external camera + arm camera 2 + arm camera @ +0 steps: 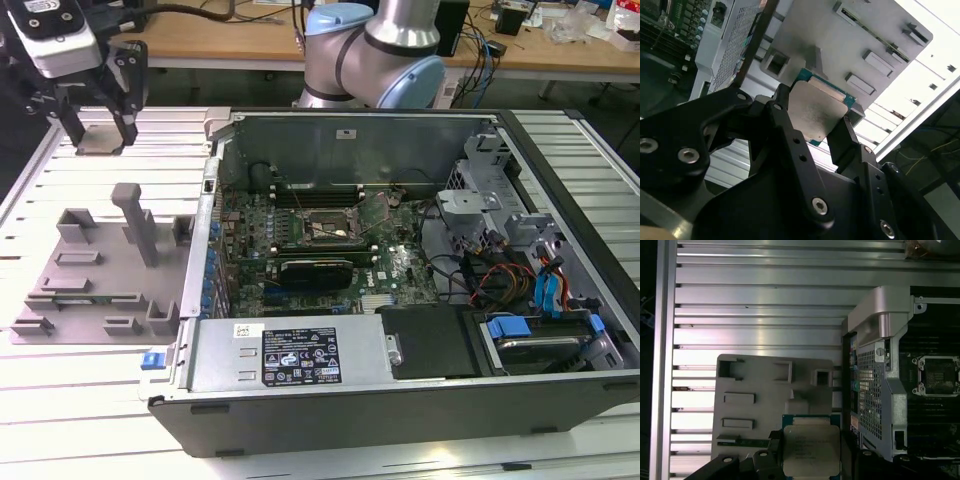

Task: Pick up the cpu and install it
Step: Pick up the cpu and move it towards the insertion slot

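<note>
Gripper (100, 125) is closed on the cpu (817, 110), pinching opp. edges, chip flat btwn its fingers. Both hang outside the PC case (400, 400), twd the exterior view's left. Socket (335, 228) is inside the case, well apart.

My exterior view looks down from high and well back over the open computer case (350, 140). The grey fixture plate (100, 280) lies on the slatted table (80, 400) at the exterior view's left, with the gripper (100, 135) above it. The first wrist view faces straight down onto the fixture plate (770, 400) and a corner of the computer case (875, 390), the second wrist view peers close along the gripper (814, 114) at a slant, and both wrist views share the cpu (811, 447) (817, 112) and the fixture plate (840, 40).
</note>
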You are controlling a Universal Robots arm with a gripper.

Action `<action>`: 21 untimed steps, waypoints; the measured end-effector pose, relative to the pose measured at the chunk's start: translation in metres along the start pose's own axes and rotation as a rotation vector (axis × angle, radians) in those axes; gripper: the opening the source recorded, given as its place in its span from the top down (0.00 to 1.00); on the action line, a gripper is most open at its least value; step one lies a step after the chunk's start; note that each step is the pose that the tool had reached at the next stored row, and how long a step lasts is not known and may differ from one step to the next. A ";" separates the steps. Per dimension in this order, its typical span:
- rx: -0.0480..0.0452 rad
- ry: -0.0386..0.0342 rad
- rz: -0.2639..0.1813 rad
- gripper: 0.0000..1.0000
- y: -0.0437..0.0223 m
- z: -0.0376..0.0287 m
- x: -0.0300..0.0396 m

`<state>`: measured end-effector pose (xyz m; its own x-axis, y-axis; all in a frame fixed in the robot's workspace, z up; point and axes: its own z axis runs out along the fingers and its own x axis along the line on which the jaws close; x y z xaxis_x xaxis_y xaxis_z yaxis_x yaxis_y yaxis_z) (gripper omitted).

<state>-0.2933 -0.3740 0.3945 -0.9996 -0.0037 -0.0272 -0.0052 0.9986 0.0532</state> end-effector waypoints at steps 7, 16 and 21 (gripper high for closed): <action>0.0000 -0.0001 0.000 0.45 -0.0001 0.0005 -0.0188; 0.0000 0.0000 0.000 0.45 -0.0002 0.0012 -0.0450; 0.0000 0.0001 0.000 0.45 -0.0003 0.0018 -0.0669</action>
<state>-0.2263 -0.3740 0.3946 -0.9996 -0.0037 -0.0271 -0.0052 0.9986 0.0531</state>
